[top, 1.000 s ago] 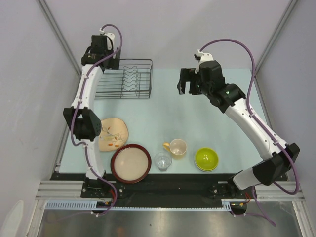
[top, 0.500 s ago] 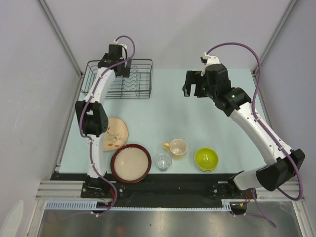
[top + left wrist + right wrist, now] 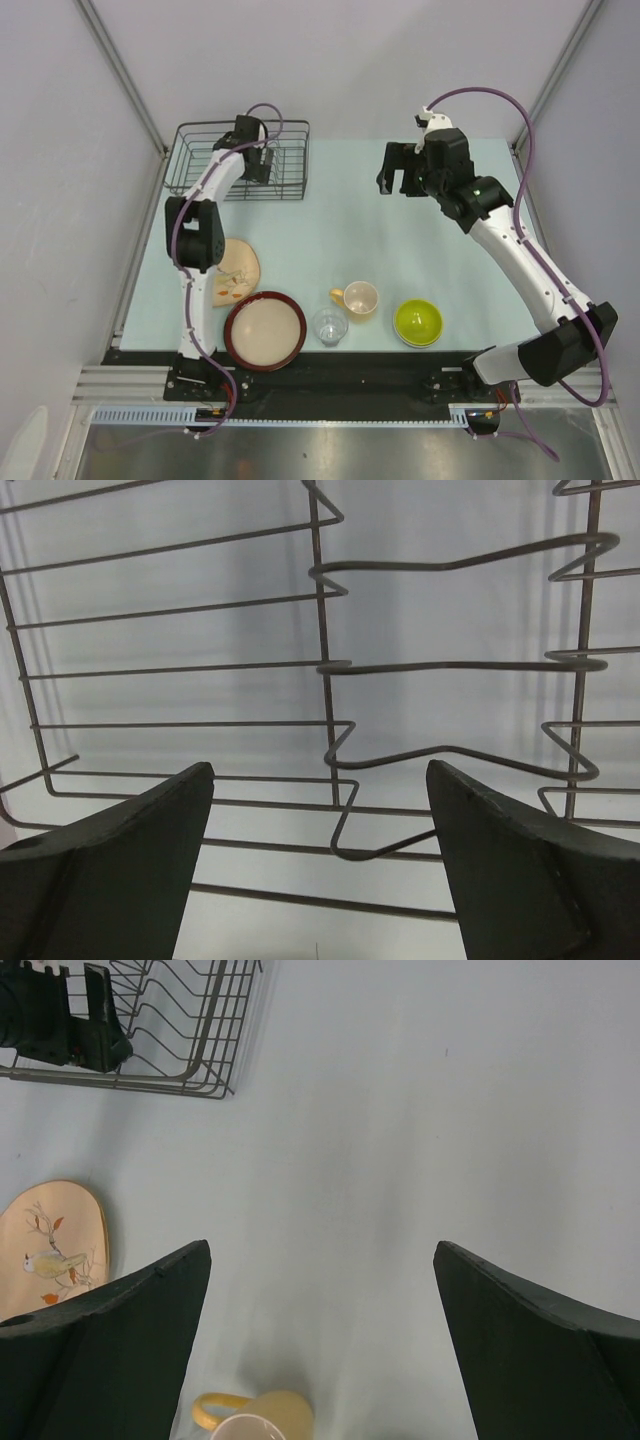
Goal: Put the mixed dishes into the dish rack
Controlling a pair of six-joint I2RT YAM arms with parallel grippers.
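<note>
Sitting in the far left corner of the tabletop (image 3: 330,225): dish rack (image 3: 292,185), left end effector (image 3: 320,770) spread open low over its wires, beside the plate loops (image 3: 450,665). Ranged along the near edge: floral plate (image 3: 238,268), red-rimmed dish (image 3: 265,331), glass (image 3: 330,326), mug (image 3: 360,298), green bowl (image 3: 418,320). Hovering over the stretch at far right, right end effector (image 3: 322,1245), open too

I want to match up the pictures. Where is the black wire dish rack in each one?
Top external: the dish rack sits in the upper left of the picture.
Left wrist: its wires fill the whole picture, behind the two fingers.
Right wrist: it is in the top left corner.
Shared landmark: the left claw, open and empty, is at the rack in all three views.
</note>
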